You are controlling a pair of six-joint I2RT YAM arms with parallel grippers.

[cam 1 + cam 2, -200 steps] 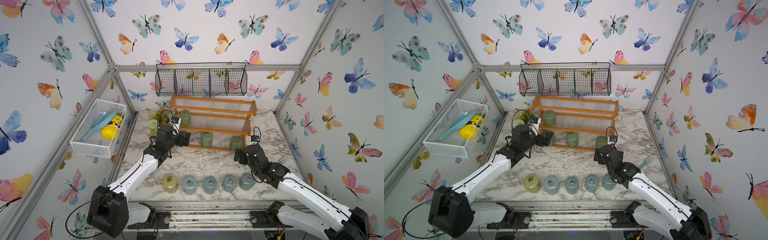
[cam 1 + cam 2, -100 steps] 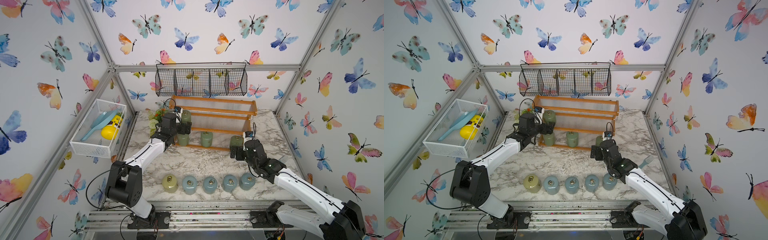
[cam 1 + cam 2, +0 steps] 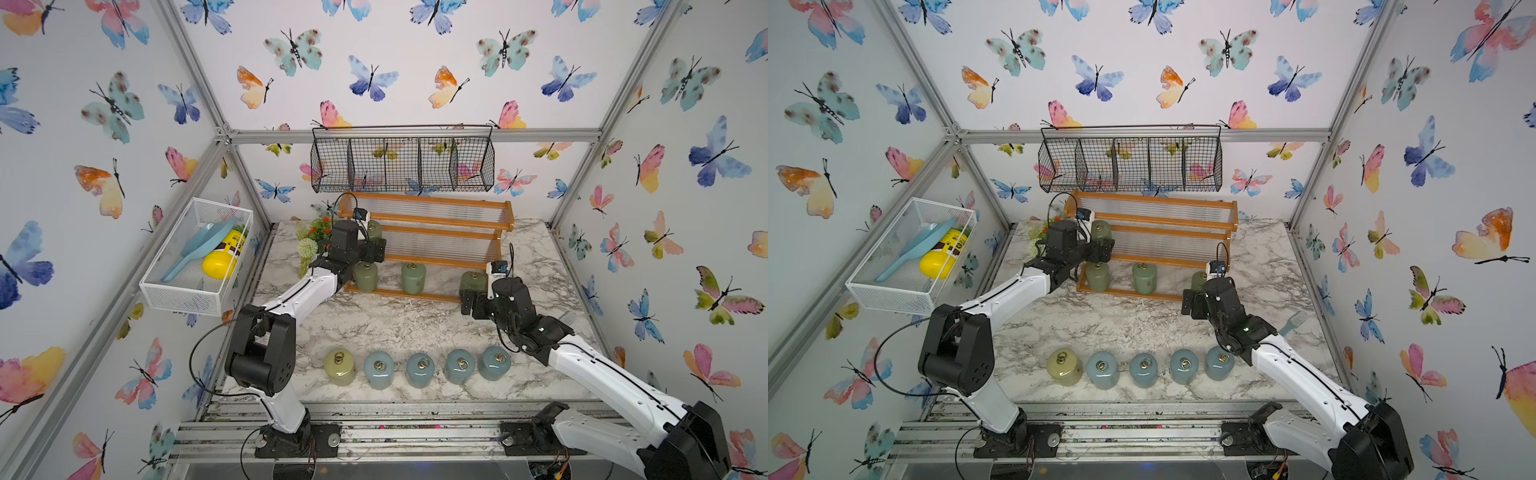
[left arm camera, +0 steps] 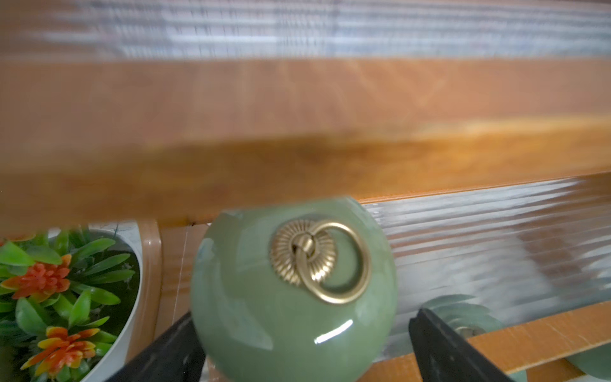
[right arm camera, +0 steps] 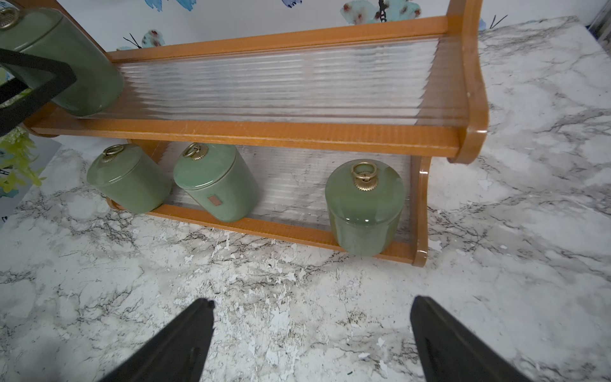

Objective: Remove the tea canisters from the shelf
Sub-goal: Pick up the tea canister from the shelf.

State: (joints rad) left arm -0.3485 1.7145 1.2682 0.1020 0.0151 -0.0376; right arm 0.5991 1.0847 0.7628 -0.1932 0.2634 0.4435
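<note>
Left end effector (image 4: 304,315) straddles glossy, domed green canister (image 4: 294,287).

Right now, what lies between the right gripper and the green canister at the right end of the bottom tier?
Only bare marble tabletop separates the open right gripper from that canister, clearest in the right wrist view.

Both jaws apparently wide apart.

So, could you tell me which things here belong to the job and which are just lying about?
Job: four green canisters on the shelf; five canisters already on the table.
Lying about: black wire basket; white mesh basket; potted plant.
</note>
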